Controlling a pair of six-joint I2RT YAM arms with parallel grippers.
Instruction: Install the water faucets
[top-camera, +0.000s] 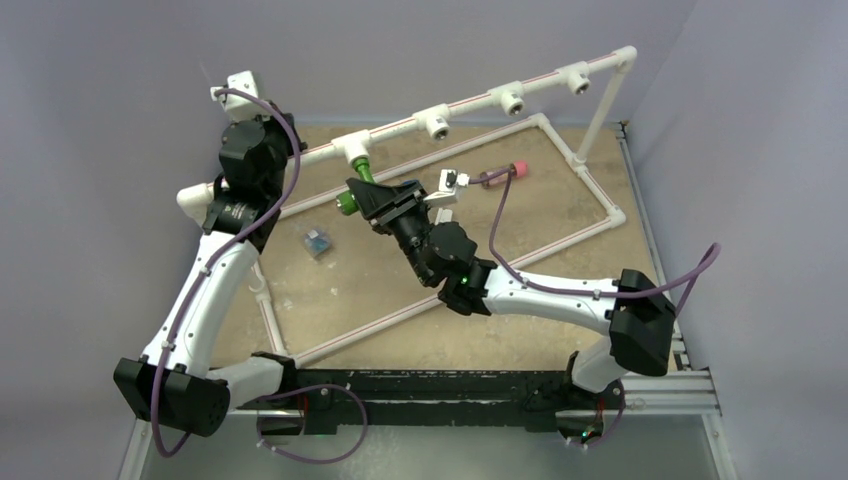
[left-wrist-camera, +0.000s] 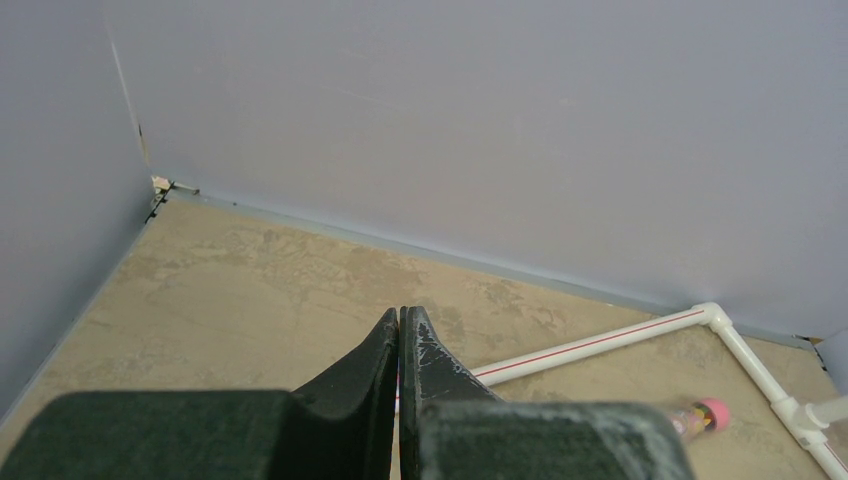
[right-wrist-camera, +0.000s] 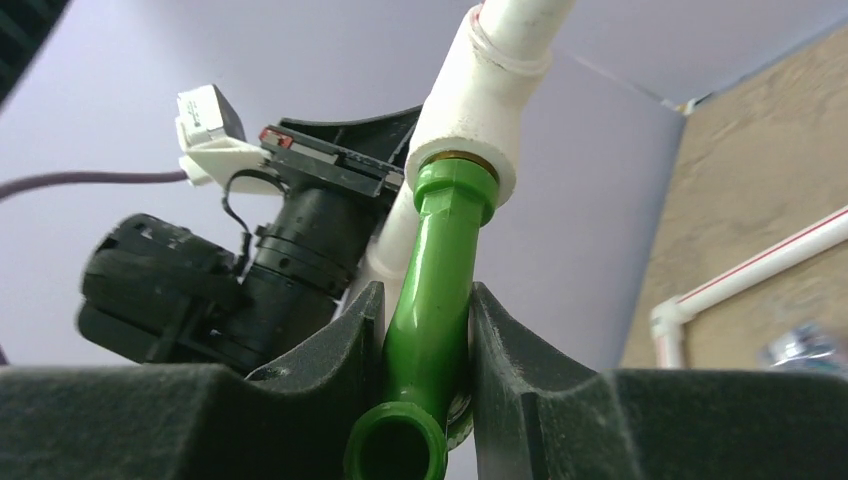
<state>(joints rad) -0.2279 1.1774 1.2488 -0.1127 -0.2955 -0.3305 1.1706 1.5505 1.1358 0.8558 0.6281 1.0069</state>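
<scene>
Grey-lilac walls close in a tan, mottled worktop (top-camera: 350, 290) on which a white pipe frame (top-camera: 600, 190) stands, its raised rail (top-camera: 470, 103) carrying a row of tee fittings. The green faucet (top-camera: 361, 170) sits with its threaded end in the socket of the leftmost tee fitting (top-camera: 352, 148), its spout hanging down toward the arms. The right wrist view shows the stem entering the brass-lined mouth of that fitting (right-wrist-camera: 470, 110).

The right claw (right-wrist-camera: 425, 300) is narrowed onto the faucet's body (right-wrist-camera: 430, 290), one finger pressed to each side just above the spout opening. It seems held there so that a turn of the wrist can drive the thread home; how far in it sits cannot be told.

The left claw (left-wrist-camera: 400, 325) is pressed fully together on nothing, laid across the rail near its left end, probably to steady it. The other three fittings show bare sockets.
</scene>
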